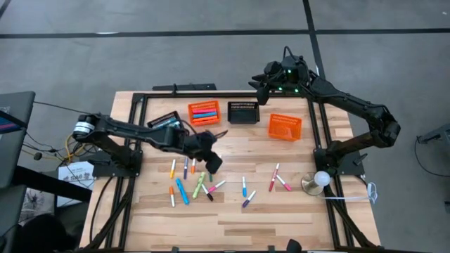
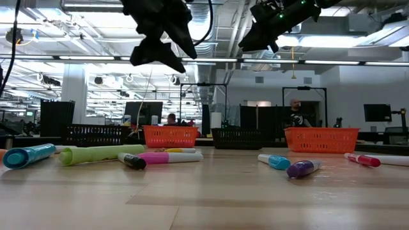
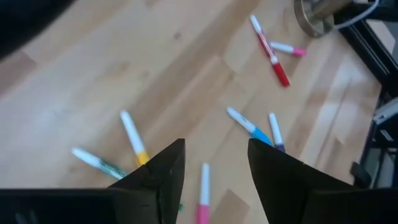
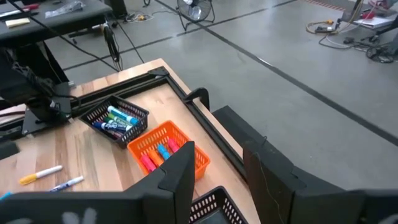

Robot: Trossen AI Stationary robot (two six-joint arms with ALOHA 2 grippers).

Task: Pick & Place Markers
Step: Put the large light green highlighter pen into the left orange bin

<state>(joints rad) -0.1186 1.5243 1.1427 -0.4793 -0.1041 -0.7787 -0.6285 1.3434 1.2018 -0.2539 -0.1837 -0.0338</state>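
We see a large hall with a grey floor, ceiling lights and desks, and a person (image 2: 294, 110) standing far behind the table (image 1: 281, 211), a pale wooden top in a black frame.

Over it we see the left arm reaching toward the middle, its gripper (image 1: 211, 164) hanging above the cluster of markers (image 1: 188, 181). In its wrist view we see the two fingers (image 3: 163, 171) apart with only the table and a pink marker far below between them, so the claw is open and holds nothing. The right arm is folded back over the far edge, its gripper (image 1: 261, 83) just beyond the black basket (image 1: 243, 112). We see its fingers (image 4: 181, 172) parted with nothing between them, open too.

Along the far side we count four baskets. An orange one (image 1: 204, 112) holds pink, orange and blue markers. Left of it, a black one (image 4: 116, 118) holds blue and green markers. A second orange one (image 1: 285, 126) sits tilted to the right.

The loose markers lie flat on the near half. Most are left of centre. A blue and a purple one (image 1: 246, 193) lie at the middle. Pink and red ones (image 1: 276, 178) lie right of those, near a round metal stand (image 1: 316, 183).
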